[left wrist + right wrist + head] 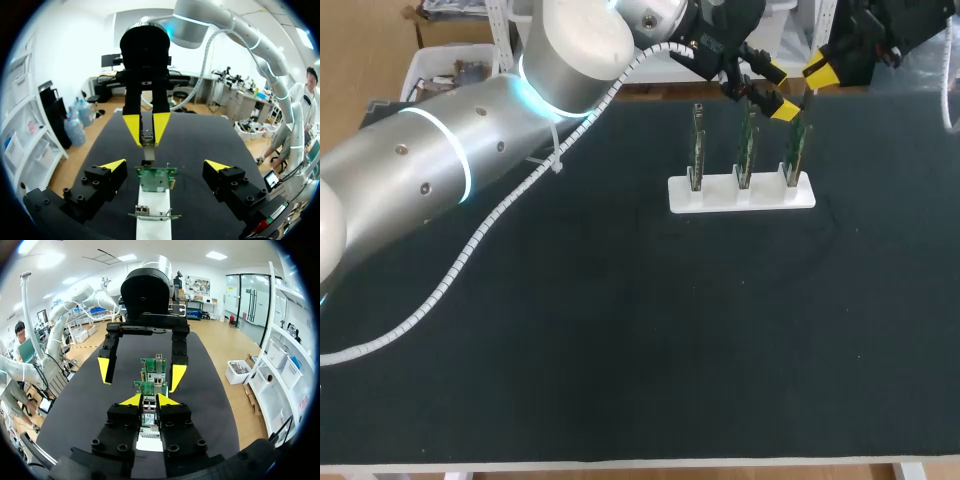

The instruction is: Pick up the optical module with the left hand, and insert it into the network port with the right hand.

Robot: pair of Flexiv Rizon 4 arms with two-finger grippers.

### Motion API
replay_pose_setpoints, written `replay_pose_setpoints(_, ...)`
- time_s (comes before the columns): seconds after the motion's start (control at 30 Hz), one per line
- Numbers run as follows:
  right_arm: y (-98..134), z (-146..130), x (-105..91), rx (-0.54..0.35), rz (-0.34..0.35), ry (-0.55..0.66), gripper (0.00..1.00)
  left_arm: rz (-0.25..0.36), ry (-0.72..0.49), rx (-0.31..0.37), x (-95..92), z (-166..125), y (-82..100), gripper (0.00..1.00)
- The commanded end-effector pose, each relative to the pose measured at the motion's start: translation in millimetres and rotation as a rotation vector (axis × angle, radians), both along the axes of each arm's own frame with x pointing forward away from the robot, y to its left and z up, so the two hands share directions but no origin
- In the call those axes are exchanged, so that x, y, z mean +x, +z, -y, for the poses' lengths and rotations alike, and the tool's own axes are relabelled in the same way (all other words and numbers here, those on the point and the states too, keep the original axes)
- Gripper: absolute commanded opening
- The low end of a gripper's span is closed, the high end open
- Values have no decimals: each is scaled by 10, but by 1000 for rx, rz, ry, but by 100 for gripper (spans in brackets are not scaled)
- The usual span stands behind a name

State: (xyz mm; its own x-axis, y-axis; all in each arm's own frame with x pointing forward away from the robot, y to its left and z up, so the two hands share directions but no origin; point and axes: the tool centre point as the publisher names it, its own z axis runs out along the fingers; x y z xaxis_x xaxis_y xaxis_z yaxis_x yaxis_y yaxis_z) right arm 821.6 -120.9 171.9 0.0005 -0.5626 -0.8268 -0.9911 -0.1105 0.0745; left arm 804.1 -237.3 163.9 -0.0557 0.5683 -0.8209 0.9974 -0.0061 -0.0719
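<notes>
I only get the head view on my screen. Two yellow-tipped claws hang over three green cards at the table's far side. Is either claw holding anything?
Observer: Yes. The right claw is shut on a small optical module.
Visitor: And the other one?
Observer: The left claw is open. Its fingers are wide apart and grip nothing.
Visitor: Is the module plugged in yet?
Observer: No. In the left wrist view it hangs over the row of green cards on the white holder, with a gap showing beneath it.

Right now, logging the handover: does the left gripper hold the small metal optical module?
No, the left gripper stands wide open; the right gripper holds it.
</notes>
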Motion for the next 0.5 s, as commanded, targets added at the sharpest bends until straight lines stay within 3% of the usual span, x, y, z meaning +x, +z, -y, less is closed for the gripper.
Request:
replay_pose_setpoints(0.03, -25, 10, 80, 4, -132, 192, 0, 0, 0, 2, -3, -3, 3, 100)
replay_pose_setpoints(0.5, 14, 17, 95, 10, -114, 187, 0, 0, 0, 2, -3, -3, 3, 100)
